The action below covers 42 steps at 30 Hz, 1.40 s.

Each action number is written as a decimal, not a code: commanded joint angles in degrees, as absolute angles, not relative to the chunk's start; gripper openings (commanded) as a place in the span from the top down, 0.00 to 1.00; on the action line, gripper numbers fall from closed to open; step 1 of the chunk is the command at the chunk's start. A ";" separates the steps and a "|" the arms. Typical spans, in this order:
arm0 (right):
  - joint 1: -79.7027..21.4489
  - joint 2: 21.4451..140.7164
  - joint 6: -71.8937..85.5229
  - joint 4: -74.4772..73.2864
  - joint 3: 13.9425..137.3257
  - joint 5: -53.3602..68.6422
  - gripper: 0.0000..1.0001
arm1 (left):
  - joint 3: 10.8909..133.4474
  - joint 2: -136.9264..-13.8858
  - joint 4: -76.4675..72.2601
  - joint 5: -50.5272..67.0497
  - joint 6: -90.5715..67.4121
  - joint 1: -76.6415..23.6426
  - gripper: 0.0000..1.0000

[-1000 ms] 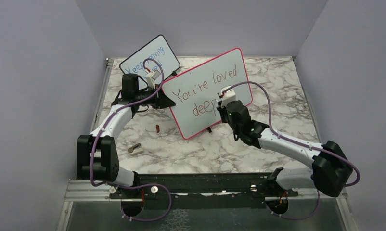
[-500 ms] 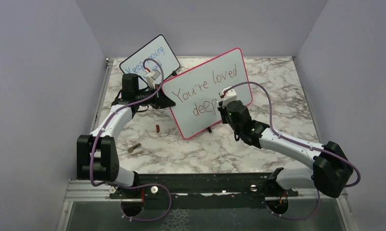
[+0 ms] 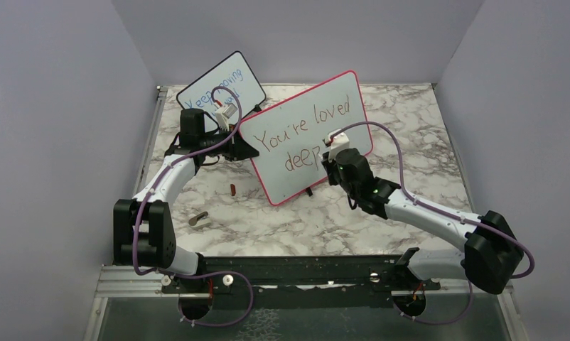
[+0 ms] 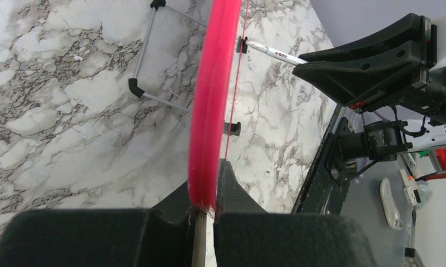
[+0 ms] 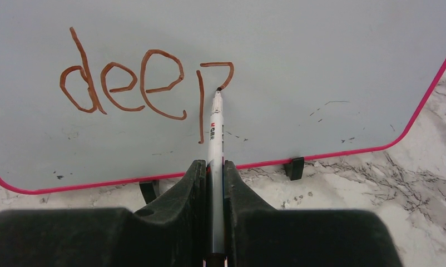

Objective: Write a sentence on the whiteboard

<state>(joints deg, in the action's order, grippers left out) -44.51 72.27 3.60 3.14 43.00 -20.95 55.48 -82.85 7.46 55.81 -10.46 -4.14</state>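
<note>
The whiteboard [image 3: 307, 117], white with a red-pink frame, stands tilted on the marble table. Its brownish-red sentence [image 3: 303, 128] reads "You're loved" with "deep" [image 5: 123, 83] beneath, the last p only part drawn. My left gripper [image 4: 205, 192] is shut on the board's left edge [image 4: 212, 100], seen edge-on in the left wrist view. My right gripper [image 5: 215, 169] is shut on a white marker [image 5: 215, 130]. The marker's tip touches the board at the bowl of the p. In the top view the right gripper [image 3: 330, 158] sits in front of the board's lower right part.
A smaller black-framed board [image 3: 222, 89] with blue writing leans behind the left arm. A small red-brown cap [image 3: 233, 188] and a grey-brown piece [image 3: 197, 218] lie on the marble left of the whiteboard. The board's black feet [image 5: 294, 167] rest on the table.
The right gripper has shifted slightly along the board with the marker, at the p of "deep". The left arm and the board have not moved.
</note>
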 commanded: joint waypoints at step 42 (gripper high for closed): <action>-41.00 73.83 -4.13 8.21 50.28 -20.77 1.00 | 55.72 -84.55 12.22 49.00 -8.88 -3.83 1.00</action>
<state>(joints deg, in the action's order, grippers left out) -41.50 72.64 -3.20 6.50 48.56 -22.39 55.59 -82.85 7.53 55.83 -10.41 -4.14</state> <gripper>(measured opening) 0.167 0.037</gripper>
